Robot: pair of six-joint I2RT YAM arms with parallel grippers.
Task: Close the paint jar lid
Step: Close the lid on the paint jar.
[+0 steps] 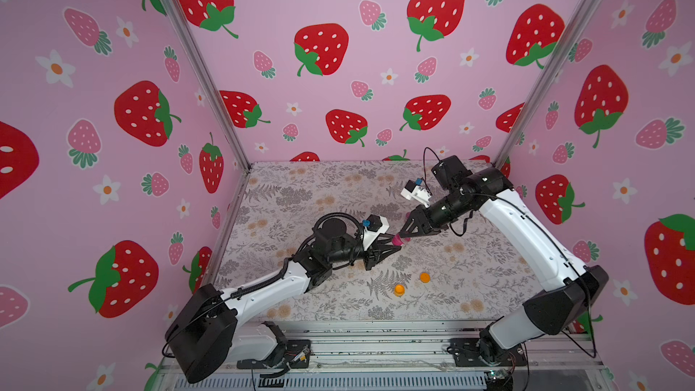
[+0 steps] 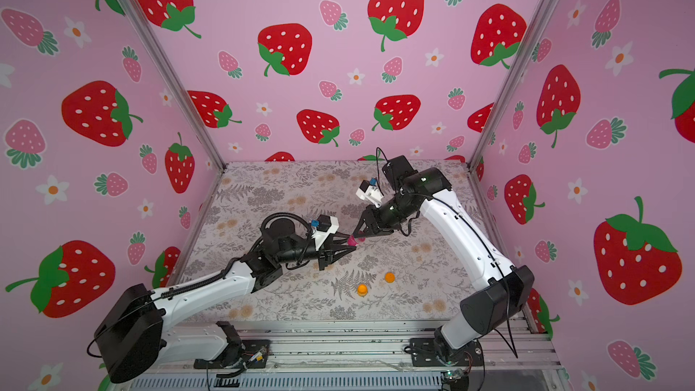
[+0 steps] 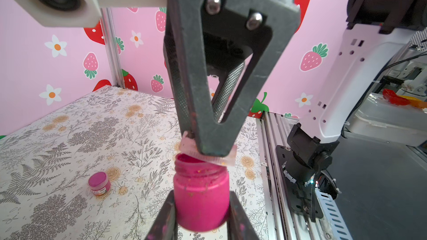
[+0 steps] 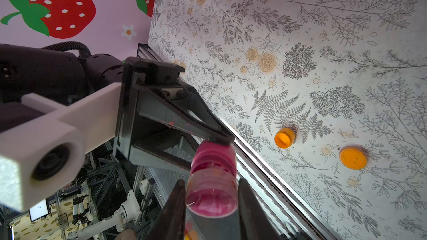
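The pink paint jar (image 3: 201,195) hangs above the table, and my left gripper (image 3: 201,206) is shut on its body. Its mouth is open. The clear, paint-stained lid (image 3: 209,154) lies tilted across the rim, touching one side. My right gripper (image 4: 211,188) is shut on the lid (image 4: 211,200), with the jar (image 4: 213,155) just beyond it. In both top views the two grippers meet tip to tip at the jar (image 1: 397,241) (image 2: 352,240) over the middle of the table.
An open orange jar (image 1: 399,290) and its loose orange lid (image 1: 424,277) lie on the floral table near the front. A small closed pink jar (image 3: 99,183) stands further back. Pink strawberry walls enclose three sides, and a metal rail (image 1: 376,336) runs along the front.
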